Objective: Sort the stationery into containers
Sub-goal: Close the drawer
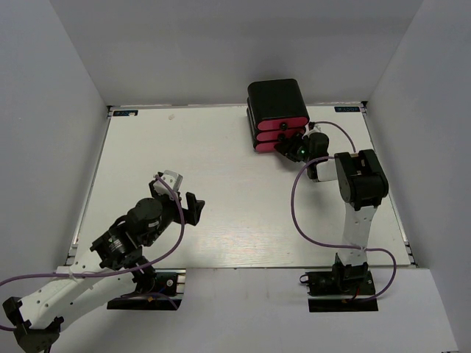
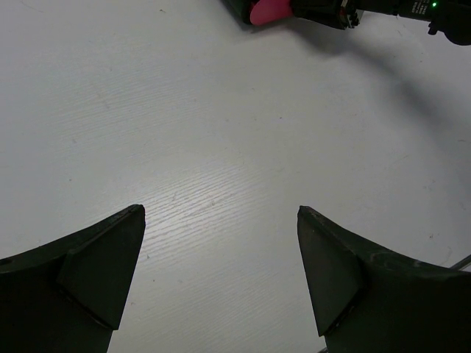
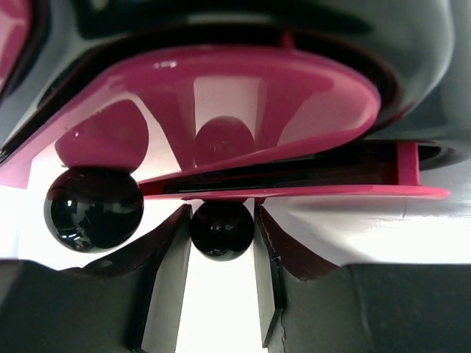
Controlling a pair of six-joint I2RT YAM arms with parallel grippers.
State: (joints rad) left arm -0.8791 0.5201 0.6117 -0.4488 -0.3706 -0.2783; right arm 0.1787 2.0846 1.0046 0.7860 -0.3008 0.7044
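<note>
A white table [image 1: 221,162] carries a glossy black cabinet [image 1: 278,99] at its far edge, right of the middle. Its three pink drawers [image 1: 280,136] face the near edge.

The right gripper [image 1: 288,145] is at the drawer fronts. In its wrist view, the fingers [image 3: 165,279] press on both sides of a round black knob [image 3: 221,230], so it holds that knob in a half-closed grip. A second knob [image 3: 93,208] sits free, just to the side. A thin dark gap shows beside a pink drawer front [image 3: 221,110], which suggests one drawer is slightly ajar. The held knob belongs to the bottom drawer.

The left gripper [image 1: 188,209] hangs over the near left part of the table, jaws wide apart and holding nothing. Only bare table shows between them.

No stationery shows in any view. It may be inside the drawers, but that cannot be seen.

The step in hand looks like moving a drawer by its knob. To do it well, keep the knob centred between the fingers. Move straight along the drawer's line of travel, between the far and near edges, without twisting or lifting. Go slowly, because the round, glossy knob could slip. The cabinet could also slide on the smooth table, and the other arm is too far away to steady it.
</note>
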